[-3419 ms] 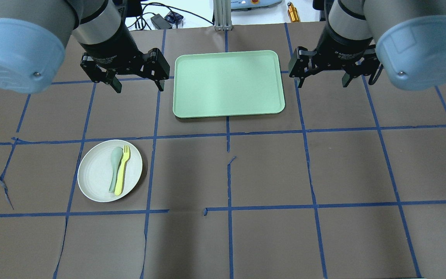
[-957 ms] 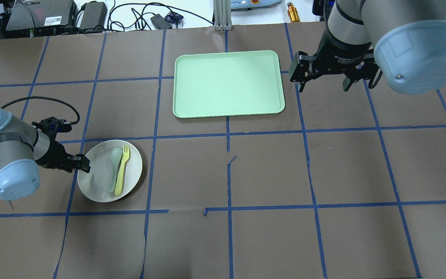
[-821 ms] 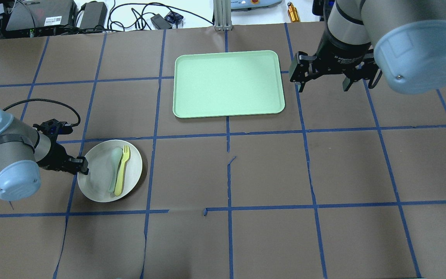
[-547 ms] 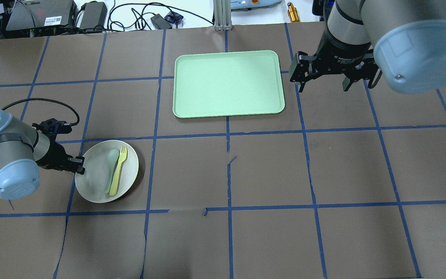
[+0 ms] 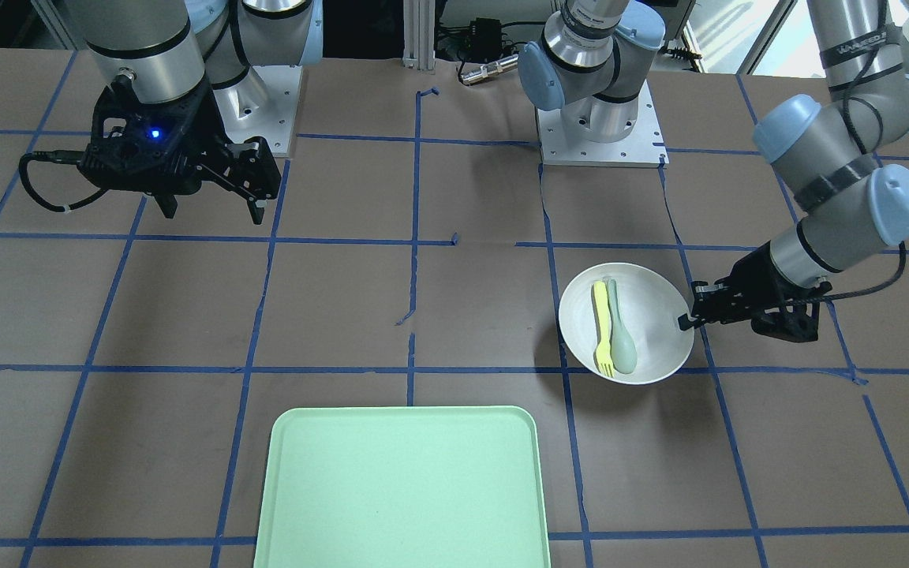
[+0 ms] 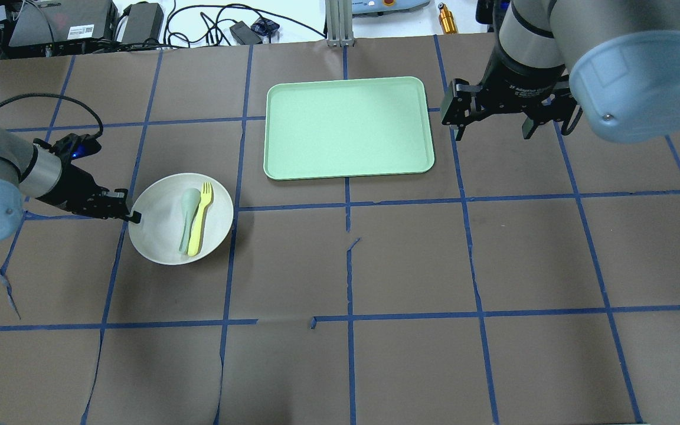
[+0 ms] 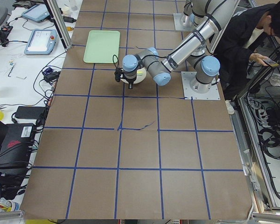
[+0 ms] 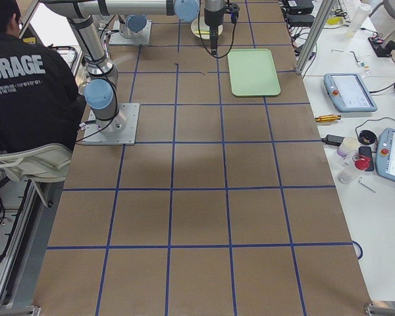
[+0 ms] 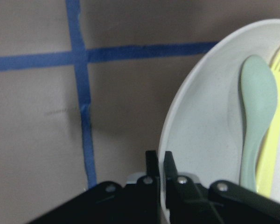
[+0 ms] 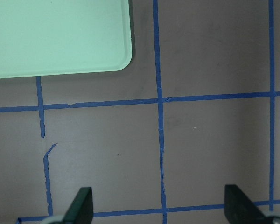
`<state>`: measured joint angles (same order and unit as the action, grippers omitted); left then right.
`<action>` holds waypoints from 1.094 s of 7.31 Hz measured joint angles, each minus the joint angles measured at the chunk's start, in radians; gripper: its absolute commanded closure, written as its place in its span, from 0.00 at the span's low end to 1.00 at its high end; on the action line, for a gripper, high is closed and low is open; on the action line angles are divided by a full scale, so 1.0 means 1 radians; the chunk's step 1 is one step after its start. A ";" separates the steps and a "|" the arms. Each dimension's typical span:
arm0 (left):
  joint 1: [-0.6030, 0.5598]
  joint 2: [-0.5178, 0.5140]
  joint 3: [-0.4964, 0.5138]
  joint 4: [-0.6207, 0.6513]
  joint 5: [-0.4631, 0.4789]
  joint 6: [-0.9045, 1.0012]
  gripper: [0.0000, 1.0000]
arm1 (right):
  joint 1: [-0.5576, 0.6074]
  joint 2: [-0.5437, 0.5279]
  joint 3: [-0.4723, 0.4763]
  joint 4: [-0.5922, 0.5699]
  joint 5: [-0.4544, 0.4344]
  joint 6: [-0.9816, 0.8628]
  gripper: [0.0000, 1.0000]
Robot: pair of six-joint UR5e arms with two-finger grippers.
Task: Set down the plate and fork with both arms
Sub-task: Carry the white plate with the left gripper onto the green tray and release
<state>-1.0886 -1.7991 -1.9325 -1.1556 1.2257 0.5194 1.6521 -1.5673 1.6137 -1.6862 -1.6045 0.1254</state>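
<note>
Overhead exterior shows the left gripper [image 6: 131,216] clamped on the 9 o'clock rim of the plate [image 6: 154,233], at the tray's [image 6: 349,127] 8 o'clock — fork [image 6: 201,218] and spoon [image 6: 187,217] lying inside, likely so they travel together — while the right gripper [image 6: 492,133] hangs, fingers apart, at the tray's 3 o'clock.

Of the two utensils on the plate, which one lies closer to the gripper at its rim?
The pale green spoon. The yellow fork lies beyond it, farther from the left gripper, which grips the plate.

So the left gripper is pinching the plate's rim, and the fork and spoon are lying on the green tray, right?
Not quite. The fork and spoon lie on the plate, not the green tray, as the overhead view shows. The left gripper does pinch the plate's rim.
</note>
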 measured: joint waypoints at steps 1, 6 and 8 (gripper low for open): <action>-0.079 -0.044 0.103 -0.054 -0.047 -0.079 1.00 | 0.000 0.001 -0.002 -0.001 0.000 0.000 0.00; -0.481 -0.485 0.648 0.042 -0.118 -0.506 1.00 | 0.000 0.000 -0.001 -0.001 0.001 0.000 0.00; -0.535 -0.565 0.683 0.108 -0.086 -0.560 1.00 | 0.000 0.000 -0.001 -0.001 0.001 0.000 0.00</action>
<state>-1.6236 -2.3644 -1.2497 -1.0477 1.1394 -0.0408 1.6521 -1.5675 1.6127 -1.6874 -1.6031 0.1255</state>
